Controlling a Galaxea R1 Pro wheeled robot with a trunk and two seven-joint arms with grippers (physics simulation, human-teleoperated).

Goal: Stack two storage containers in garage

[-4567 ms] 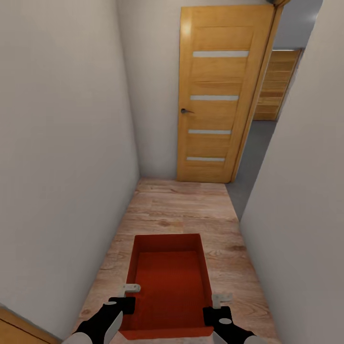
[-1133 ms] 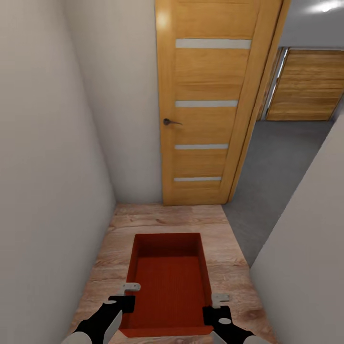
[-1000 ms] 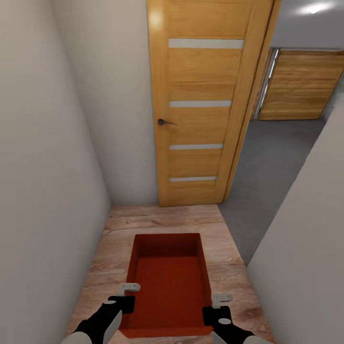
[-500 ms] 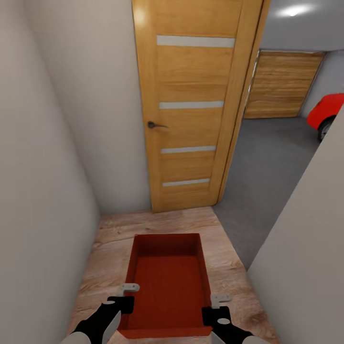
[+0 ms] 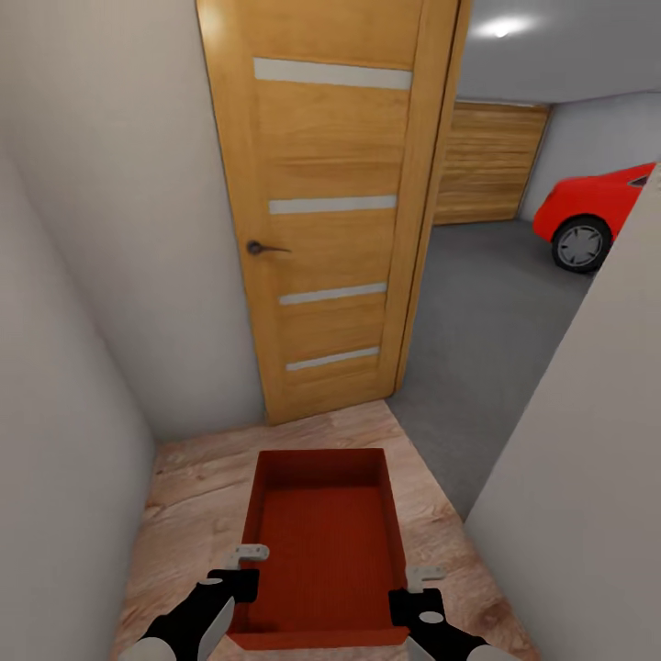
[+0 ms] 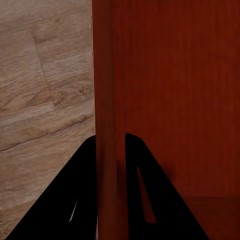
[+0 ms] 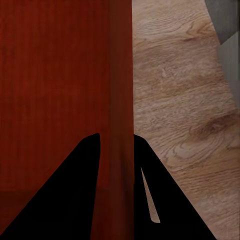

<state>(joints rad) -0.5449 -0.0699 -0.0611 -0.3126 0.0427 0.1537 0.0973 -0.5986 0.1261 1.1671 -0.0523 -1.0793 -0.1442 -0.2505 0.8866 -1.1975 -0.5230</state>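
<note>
The red-orange storage container (image 5: 321,542) is the landmark here, carried low over the wood-plank floor (image 5: 184,514) at the end of the hallway. On its left wall sits the left gripper (image 5: 240,567), and the left wrist view confirms it: the two dark fingers (image 6: 75,200) are pinched on that thin wall, one inside, one outside. Straight beyond the container stands the orange striped door (image 5: 330,211), close ahead, with a blank wall to its left. Across on the container's right wall, the right gripper (image 5: 418,588) is clamped the same way, fingers (image 7: 75,195) straddling the rim. Beyond the container to the right, the opening gives onto the garage: dark grey floor (image 5: 496,321), plank door (image 5: 487,161), a red car (image 5: 601,216).

The risks look plain. The turn is tight; the container's far corner could catch the door or its frame, and the near right wall (image 5: 588,459) could clip the right arm. A knock would likely twist those thin walls out of either pinch, since each hold is on an edge only.
</note>
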